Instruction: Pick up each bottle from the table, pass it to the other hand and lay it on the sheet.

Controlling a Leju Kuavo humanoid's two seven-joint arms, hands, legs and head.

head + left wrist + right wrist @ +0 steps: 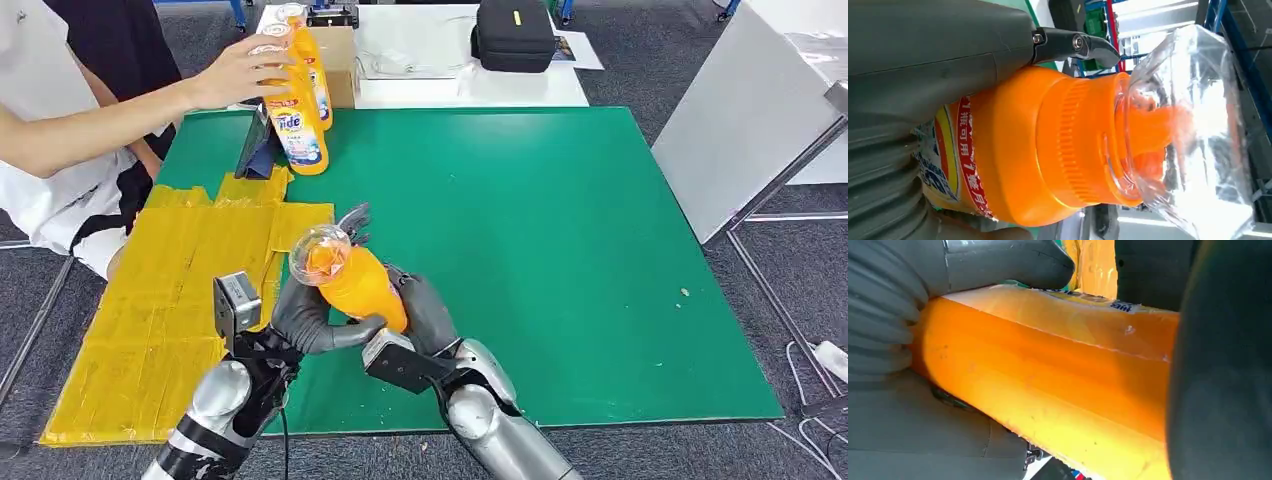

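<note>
The bottle (358, 285) is orange w/ a clear cap and a label in red, yellow & blue. Both hands, left (305, 318) and right (425, 312), are dark grey; arms silver. The counter (560, 250) is green. The sheet (170, 310) is yellow. Bottles at the back (300, 110) are orange w/ blue-white labels. The bag (512, 32) is black.

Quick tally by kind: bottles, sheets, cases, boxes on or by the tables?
Orange bottles: 3, one held between left hand and right hand, two under a person's hand
Yellow sheet: 1
Black case: 1
Cardboard box: 1
Total: 6
</note>
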